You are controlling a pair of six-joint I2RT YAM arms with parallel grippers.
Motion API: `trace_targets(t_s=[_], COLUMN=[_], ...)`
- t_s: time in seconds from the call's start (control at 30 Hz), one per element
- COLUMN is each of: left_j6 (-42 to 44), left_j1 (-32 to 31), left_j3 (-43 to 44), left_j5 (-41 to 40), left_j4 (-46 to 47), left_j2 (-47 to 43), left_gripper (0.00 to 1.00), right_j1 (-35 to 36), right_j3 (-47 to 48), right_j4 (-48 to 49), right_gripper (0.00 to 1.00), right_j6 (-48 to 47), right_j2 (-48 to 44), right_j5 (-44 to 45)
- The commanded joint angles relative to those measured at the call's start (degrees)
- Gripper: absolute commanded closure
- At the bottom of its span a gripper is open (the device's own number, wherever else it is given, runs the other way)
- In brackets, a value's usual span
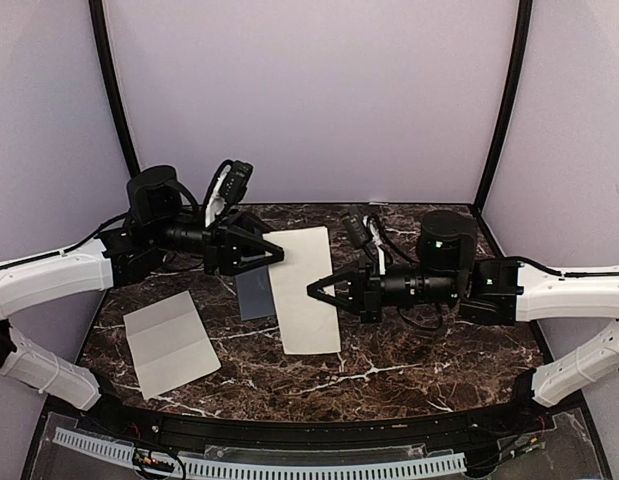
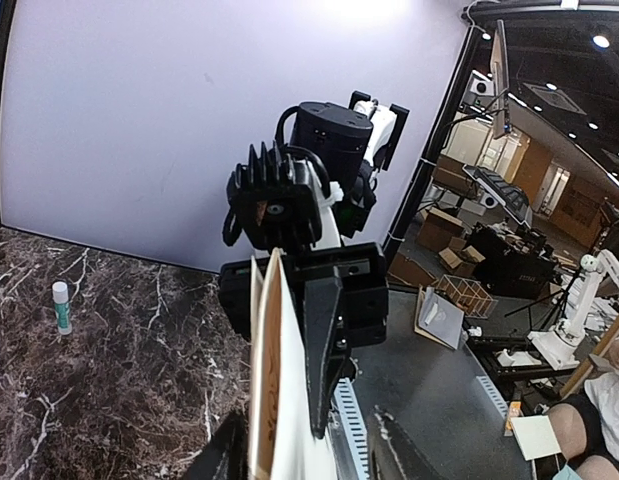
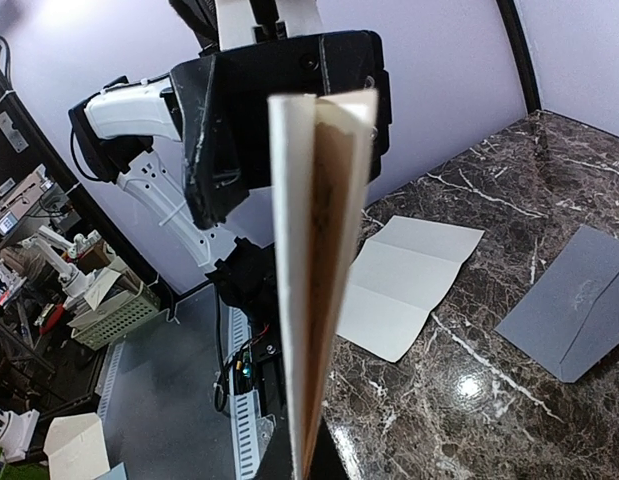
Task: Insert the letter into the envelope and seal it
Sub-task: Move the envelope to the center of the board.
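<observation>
The letter (image 1: 169, 343), a cream creased sheet, lies flat at the front left of the table and shows in the right wrist view (image 3: 409, 285). The grey envelope (image 1: 254, 295) lies flat under my left gripper, also seen from the right wrist (image 3: 574, 300). Between the arms hangs a white two-layered flat piece (image 1: 307, 300), brownish inside. My right gripper (image 1: 314, 290) is shut on its right edge, seen edge-on (image 3: 319, 250) above the jaws (image 3: 314, 470). My left gripper (image 1: 274, 255) straddles its upper left edge with fingers apart (image 2: 309, 455), the piece (image 2: 284, 400) nearer the left finger.
A small glue stick (image 2: 61, 306) stands upright on the marble table (image 1: 409, 370). The purple back wall (image 1: 309, 100) closes off the far side. The near table edge carries a slotted cable duct (image 1: 289, 465).
</observation>
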Motion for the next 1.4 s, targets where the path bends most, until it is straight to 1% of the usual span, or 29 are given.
trace_targets(t_s=[0.0,0.03,0.07,0.1,0.13,0.17,0.23,0.3,0.43,0.47,0.5,0.53,0.6,0.63,0.7,0.73,0.77,0.8,0.87,1.0,1.03,1.07,1.1,1.13,1.17,1.2,1.23,1.3,1.37], left_j6=[-0.31,-0.52,-0.62,-0.80,-0.89,-1.02,-1.06,-1.02,-0.95,-0.90,-0.90,-0.89,-0.82,-0.77,-0.79,-0.91,-0.90,-0.91,-0.89,-0.98,-0.87,-0.79,-0.64,-0.50,0.04,0.41,1.59,3.60,5.58], left_j1=[0.82,0.89,0.90,0.95,0.97,0.99,1.09,1.08,1.17,1.24,1.29,1.38,1.49,1.60,1.61,1.61,1.61,1.61,1.61,1.61,1.61,1.61,1.61,1.61,1.61,1.68,1.73,1.81,2.10], left_j3=[-0.59,-0.63,-0.67,-0.67,-0.68,-0.73,-0.67,-0.73,-0.69,-0.63,-0.52,-0.55,-0.57,-0.64,-0.72,-0.78,-0.78,-0.78,-0.81,-0.98,-0.95,-0.91,-0.87,-0.85,-0.84,-0.79,-0.81,-0.76,-0.62], left_j5=[0.55,0.61,0.85,0.98,1.16,1.27,1.43,1.58,1.81,1.77,1.66,1.40,0.97,0.92,0.94,0.94,1.02,1.02,1.21,1.29,1.18,1.01,0.60,0.37,-0.37,-0.91,-2.17,-6.18,-11.26], left_j4=[1.83,2.15,2.24,2.41,2.50,2.67,2.69,2.78,2.98,2.73,2.66,2.56,2.44,2.42,2.56,2.71,2.73,2.73,2.79,3.09,2.93,2.80,2.53,2.34,1.71,1.31,0.27,-1.98,-4.51], left_j2=[-2.38,-2.34,-2.27,-2.20,-2.08,-2.06,-2.04,-2.12,-2.45,-2.51,-2.60,-2.67,-2.80,-2.93,-2.82,-2.78,-2.58,-2.49,-2.34,-2.34,-2.32,-2.33,-2.36,-2.56,-2.70,-3.13,-3.42,-4.42,-5.17], left_gripper=[0.62,0.69,0.72,0.78,0.82,0.90,0.99,1.00,1.00,0.89,0.82,0.72,0.68,0.68,0.76,0.84,0.88,0.97,1.00,1.00,0.96,0.87,0.62,0.52,0.35,0.30,0.23,0.15,0.09], right_j1=[0.65,0.59,0.60,0.65,0.59,0.59,0.63,0.60,0.61,0.61,0.65,0.61,0.63,0.63,0.57,0.60,0.64,0.63,0.58,0.60,0.58,0.63,0.64,0.61,0.64,0.60,0.65,0.58,0.43], right_j3=[1.64,1.59,1.63,1.71,1.73,1.73,1.68,1.56,1.23,1.20,1.20,1.20,1.20,1.13,1.11,1.17,1.19,1.20,1.20,0.75,0.49,0.23,-0.03,-0.37,-0.65,-0.91,-1.17,-1.70,-2.23], right_j4=[0.56,0.61,0.69,0.70,0.74,0.78,0.74,0.70,0.71,0.66,0.50,0.38,0.19,0.17,0.26,0.26,0.28,0.38,0.44,0.76,0.97,1.09,1.18,1.14,1.07,0.75,0.40,-0.51,-0.90], right_gripper=[1.00,1.00,1.00,1.00,1.00,1.00,1.00,1.00,1.00,1.00,1.00,1.00,1.00,1.00,1.00,1.00,1.00,1.00,1.00,1.00,1.00,1.00,1.00,1.00,1.00,1.00,1.00,1.00,1.00], right_j6=[-0.71,-0.67,-0.67,-0.67,-0.75,-0.76,-0.71,-0.76,-0.56,-0.58,-0.58,-0.58,-0.65,-0.67,-0.75,-0.78,-0.90,-0.97,-1.11,-1.11,-0.99,-0.82,-0.64,-0.47,-0.23,0.10,0.27,0.59,0.83], right_j2=[0.18,0.22,0.33,0.32,0.43,0.45,0.37,0.26,-0.12,-0.20,-0.31,-0.44,-0.64,-0.74,-0.78,-0.73,-0.72,-0.62,-0.65,-1.12,-1.47,-1.83,-2.36,-2.98,-3.63,-4.33,-4.99,-6.14,-7.12], right_j5=[-0.60,-0.59,-0.65,-0.67,-0.67,-0.63,-0.59,-0.43,-0.28,-0.24,-0.11,-0.07,0.08,0.19,0.28,0.29,0.36,0.38,0.53,1.46,2.24,3.21,4.67,6.15,8.25,10.44,12.59,16.57,19.93])
